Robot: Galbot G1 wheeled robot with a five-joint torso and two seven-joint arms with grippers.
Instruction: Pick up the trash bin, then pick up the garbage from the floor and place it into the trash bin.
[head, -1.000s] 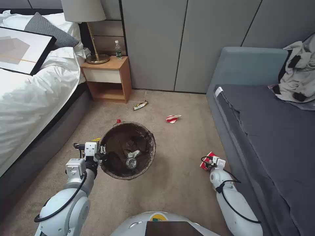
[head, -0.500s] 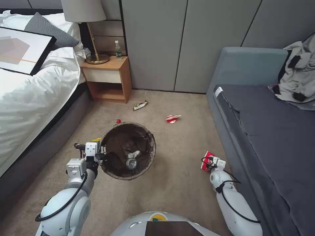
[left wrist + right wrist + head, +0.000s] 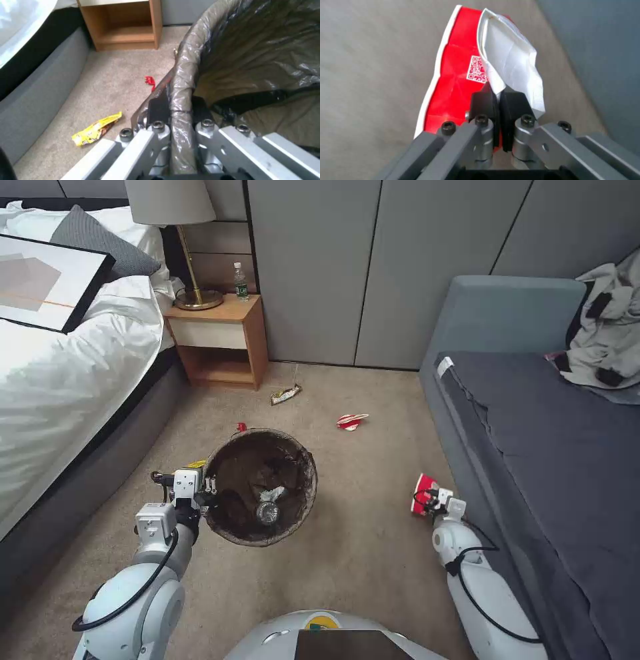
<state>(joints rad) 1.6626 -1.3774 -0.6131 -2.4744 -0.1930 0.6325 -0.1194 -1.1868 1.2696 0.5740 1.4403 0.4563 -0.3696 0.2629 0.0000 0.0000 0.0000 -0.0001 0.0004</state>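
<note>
Two end effectors: left (image 3: 180, 110) clamping trash bin (image 3: 261, 487) rim, right (image 3: 499, 105) pinching crushed cup (image 3: 460, 75).

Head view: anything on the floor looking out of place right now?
Yes: litter lies loose on the carpet, a snack wrapper near the nightstand and a crushed red-and-white cup beyond the trash bin. A yellow wrapper lies beside the bin.

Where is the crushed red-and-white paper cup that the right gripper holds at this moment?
In the head view, the crushed red-and-white paper cup sits pinched in the right gripper, on the robot's right beside the grey sofa's base, well apart from the bag-lined trash bin.
</note>
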